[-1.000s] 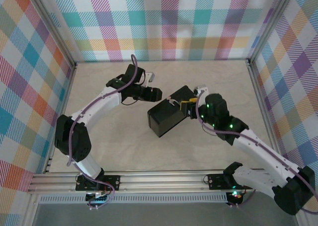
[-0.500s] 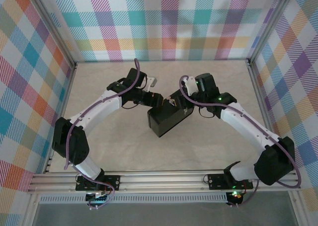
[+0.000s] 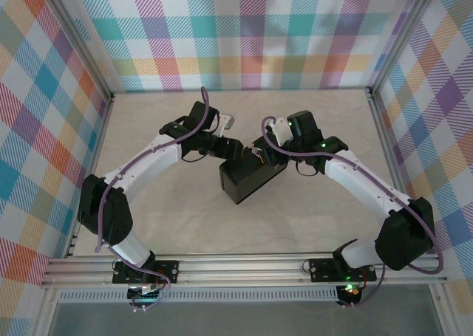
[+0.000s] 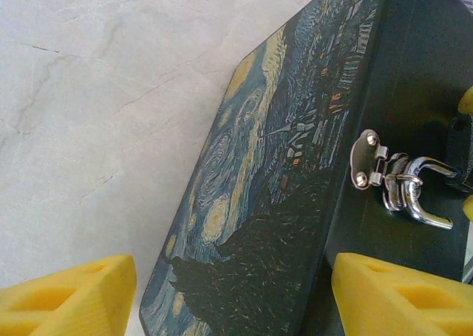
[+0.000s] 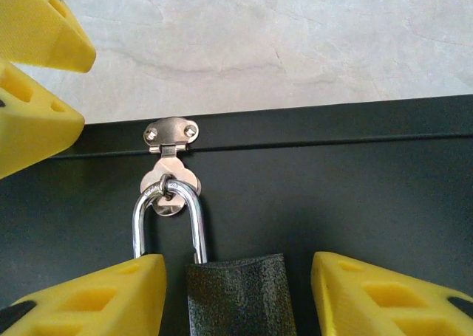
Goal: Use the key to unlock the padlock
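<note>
**Current state**

- The padlock [image 5: 240, 295] hangs on the front wall of the box [image 4: 259, 166]. Its shackle passes through the hasp [image 5: 171, 136], but one leg is free of the body, so the lock is open.
- The right gripper [image 5: 238, 277] is released. Its fingers stand apart on either side of the padlock body, with a narrow gap visible on each side and no contact.
- The left gripper [image 4: 235, 295] is also released and grasps nothing. Its fingers are spread wide over the painted lid edge, close to the hasp. In the right wrist view, its yellow tips sit just above and to the left of the hasp.
- The box rests on the table [image 5: 310, 40], between the two arms.

**Step in hand**

Judged from this layout, the step is steadying the padlock. The right gripper is lined up to clamp the body, and the lock is already open.

**Next move**

1. Close the right fingers squarely on the padlock body without twisting the shackle in the hasp.
2. Work the open shackle out of the hasp.
</note>
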